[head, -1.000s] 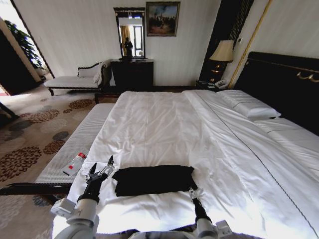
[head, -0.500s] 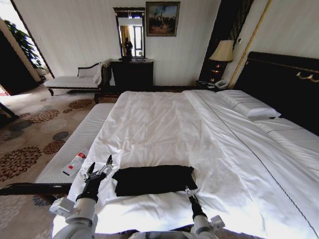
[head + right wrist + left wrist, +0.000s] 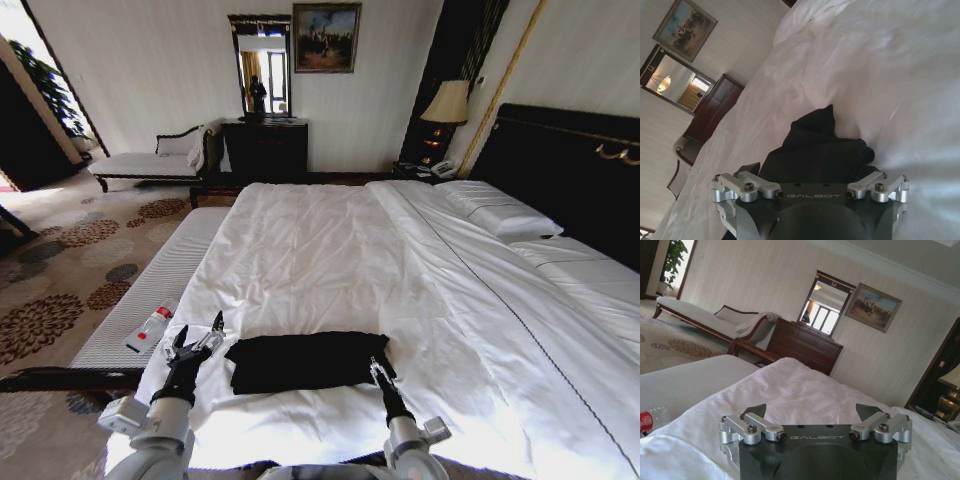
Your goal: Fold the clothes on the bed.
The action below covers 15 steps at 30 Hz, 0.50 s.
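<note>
Black T-shirt, folded into a flat rectangle, lies on the white duvet near the long side edge of the bed, directly in front of the robot. The left gripper hovers just beside the shirt's left end, clear of the cloth, its fingers spread wide apart. The right gripper sits at the shirt's near right corner; from the right wrist view the fingers straddle a bunched black fold, spread wide and not pinching the fabric. The shirt's long axis runs left to right, parallel to the long side edge, with its rumpled, slightly raised end toward the right gripper. Around it the duvet is smooth with soft creases, and pillows rest against the dark headboard on the right. A white-cushioned bench stands along the bed's left side with a bottle on it. Farther off are a patterned carpet, a chaise, a dark dresser under a mirror, a framed painting and a lamp.
</note>
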Tool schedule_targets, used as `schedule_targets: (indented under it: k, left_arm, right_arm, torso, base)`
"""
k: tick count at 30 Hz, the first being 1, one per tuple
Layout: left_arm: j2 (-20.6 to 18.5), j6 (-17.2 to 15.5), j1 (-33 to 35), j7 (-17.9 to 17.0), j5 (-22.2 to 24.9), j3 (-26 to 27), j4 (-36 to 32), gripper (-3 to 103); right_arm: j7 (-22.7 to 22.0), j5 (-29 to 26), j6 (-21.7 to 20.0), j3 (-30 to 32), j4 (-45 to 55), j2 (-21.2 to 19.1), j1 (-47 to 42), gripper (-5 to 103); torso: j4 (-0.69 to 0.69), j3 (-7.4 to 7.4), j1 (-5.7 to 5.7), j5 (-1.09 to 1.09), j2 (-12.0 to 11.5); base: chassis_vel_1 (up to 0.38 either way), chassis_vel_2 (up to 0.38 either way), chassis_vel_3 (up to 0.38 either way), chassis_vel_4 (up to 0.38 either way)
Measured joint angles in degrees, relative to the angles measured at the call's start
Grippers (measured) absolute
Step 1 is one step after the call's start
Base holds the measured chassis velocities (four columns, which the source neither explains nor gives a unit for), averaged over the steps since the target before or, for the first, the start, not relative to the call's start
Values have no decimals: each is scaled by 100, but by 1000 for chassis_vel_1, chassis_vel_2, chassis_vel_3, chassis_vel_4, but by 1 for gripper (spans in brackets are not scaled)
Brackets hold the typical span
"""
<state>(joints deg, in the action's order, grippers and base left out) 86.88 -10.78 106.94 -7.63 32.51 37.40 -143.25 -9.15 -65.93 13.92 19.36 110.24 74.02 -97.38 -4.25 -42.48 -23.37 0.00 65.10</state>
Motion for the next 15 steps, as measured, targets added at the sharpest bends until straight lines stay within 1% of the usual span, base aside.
schedule_targets:
  k: [8, 9, 10, 13, 14, 15]
  left_arm:
    - [-2, 25, 20, 0, -97, -48, 0, 100]
    - [-1, 28, 19, 0, -110, -55, 0, 100]
    - [-1, 28, 19, 0, -110, -55, 0, 100]
    - [0, 37, 15, 0, -125, -62, 0, 100]
    - [0, 37, 15, 0, -125, -62, 0, 100]
    - [1, 39, 11, 0, -127, -62, 1, 100]
  right_arm:
    - [77, 38, -25, -68, -185, 49, 210, 101]
    - [89, 33, -27, -67, -186, 65, 236, 96]
    - [89, 33, -27, -67, -186, 65, 236, 96]
    - [214, 28, -37, -66, -175, 77, 244, 80]
    - [214, 28, -37, -66, -175, 77, 244, 80]
    - [243, 30, -39, -68, -172, 77, 244, 75]
  torso:
    - [0, 0, 0, 0, 0]
    - [0, 0, 0, 0, 0]
    - [0, 0, 0, 0, 0]
    - [0, 0, 0, 0, 0]
    - [0, 0, 0, 0, 0]
    - [-1, 0, 0, 0, 0]
  base:
    - [0, 0, 0, 0]
    - [0, 0, 0, 0]
    - [0, 0, 0, 0]
    - [0, 0, 0, 0]
    - [0, 0, 0, 0]
    - [0, 0, 0, 0]
